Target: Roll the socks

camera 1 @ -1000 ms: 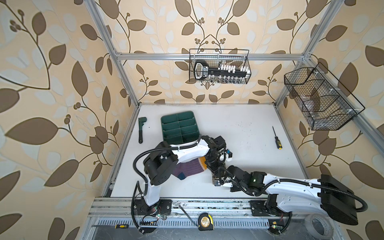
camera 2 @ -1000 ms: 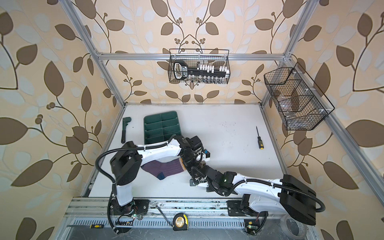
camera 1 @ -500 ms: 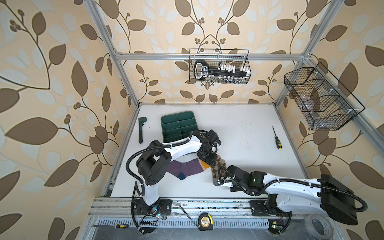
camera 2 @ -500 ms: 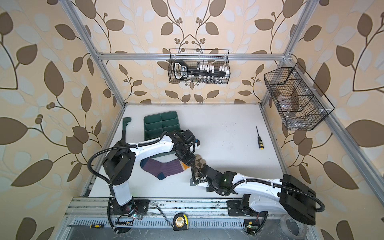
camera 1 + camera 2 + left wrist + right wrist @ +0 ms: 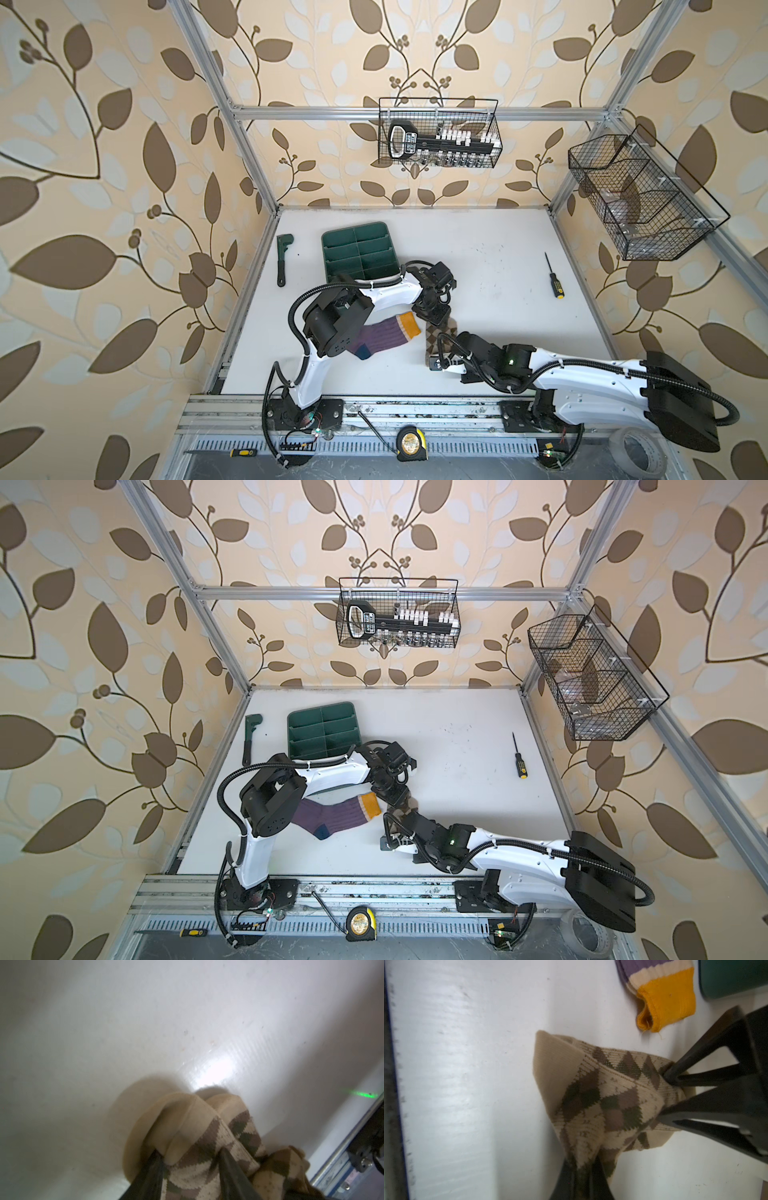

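The argyle sock (image 5: 602, 1095), a soft knit of tan, brown and dark-olive diamonds with a plain ribbed tan cuff, is bunched into a loose, creased fold. It sits in the front half of the white tabletop (image 5: 498, 257), about midway between the side edges. The left gripper (image 5: 668, 1098) pinches one gathered end between its black, triangular open-frame fingers. The right gripper (image 5: 581, 1172) is clamped tight on the opposite end. The fabric stretches between them, and its cuff flap stands free.

Just beside it, toward the left edge, the purple sock (image 5: 384, 338) lies flat. It is finely ribbed, with a navy heel, a cream stripe and a mustard-yellow cuff whose mouth gapes slightly. It is not touching the argyle sock.
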Available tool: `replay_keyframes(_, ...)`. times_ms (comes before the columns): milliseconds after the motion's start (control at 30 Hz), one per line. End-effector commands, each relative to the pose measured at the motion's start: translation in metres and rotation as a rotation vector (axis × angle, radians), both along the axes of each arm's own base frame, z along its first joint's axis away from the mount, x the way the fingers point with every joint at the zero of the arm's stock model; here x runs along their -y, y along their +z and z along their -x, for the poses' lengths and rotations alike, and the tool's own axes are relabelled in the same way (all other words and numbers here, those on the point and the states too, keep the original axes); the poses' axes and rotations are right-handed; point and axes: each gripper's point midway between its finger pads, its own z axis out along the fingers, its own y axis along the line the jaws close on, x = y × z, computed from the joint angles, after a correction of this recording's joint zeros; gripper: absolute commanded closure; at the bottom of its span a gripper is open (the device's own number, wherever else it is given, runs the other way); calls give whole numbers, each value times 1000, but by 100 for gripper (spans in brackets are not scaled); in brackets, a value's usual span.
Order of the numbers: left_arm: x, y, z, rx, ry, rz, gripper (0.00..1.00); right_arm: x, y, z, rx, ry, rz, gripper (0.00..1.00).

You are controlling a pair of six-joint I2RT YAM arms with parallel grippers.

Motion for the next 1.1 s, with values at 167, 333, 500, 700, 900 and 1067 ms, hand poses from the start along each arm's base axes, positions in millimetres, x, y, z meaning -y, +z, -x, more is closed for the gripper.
replay_keyframes(167, -2, -48, 14, -99, 37, -63, 57, -14, 17, 2, 85, 92, -72, 100)
replay_keyframes(333, 6, -47, 12, -113, 36, -47, 57, -20, -2, 29, -38, 254, -41, 100)
replay_keyframes(500, 13, -36, 4, -94, 30, -32, 57, -10, -17, 57, -283, 277, 14, 100)
replay_keyframes(700, 24, 12, -10, -30, 18, 49, 54, -2, -7, 57, -454, 182, -35, 100)
replay_keyframes(900, 30, 89, -22, 65, 9, 171, 48, 5, 6, 62, -648, 172, -101, 100)
replay_keyframes(1067, -17, 146, -56, 226, 150, 182, 45, 2, 8, 60, -709, 159, -151, 100)
